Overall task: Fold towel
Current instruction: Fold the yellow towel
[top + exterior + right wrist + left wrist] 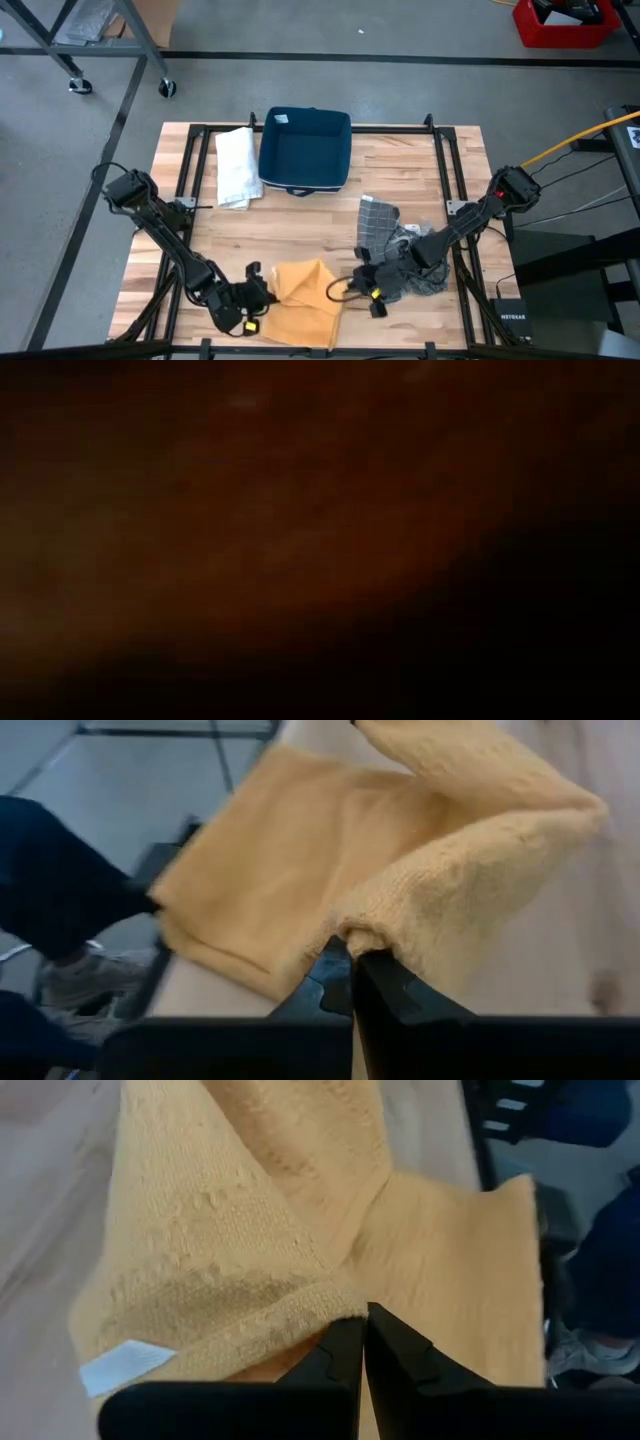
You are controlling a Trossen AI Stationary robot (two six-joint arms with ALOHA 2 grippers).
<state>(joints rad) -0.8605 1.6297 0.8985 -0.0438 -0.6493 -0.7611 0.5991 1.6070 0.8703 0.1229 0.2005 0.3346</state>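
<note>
Towel: the yellow towel [305, 298] lies at the near edge of the desk [300, 225], about midway along it, partly doubled over, its outer corners lifted by the two arms.
Left gripper: the left gripper [262, 292] sits low at the towel's left side; the left wrist view shows its jaws together on a folded corner of the cloth [250, 1320], a white label [125, 1365] just beside the pinch.
Right gripper: the right gripper [352, 286] is at the towel's right side; the right wrist view shows its jaws clamped on a bunched edge of the cloth [440, 910].
Why held so: with one corner in each gripper, the cloth can be carried over as one flap and kept square; this looks like mid-fold, the flap raised but not laid flat.
Next move, as a guess: both arms would need to travel together, or the fold will skew.
Other cloths: a grey checked towel [378, 222] lies crumpled under the right arm toward the right edge; a white towel [236, 166] lies folded near the far left corner beside a dark blue bin [305, 150].
Low view: dark, nothing can be told from it.
Beyond the desk: a person's shoe and dark trouser leg [60, 900] show in the right wrist view.
</note>
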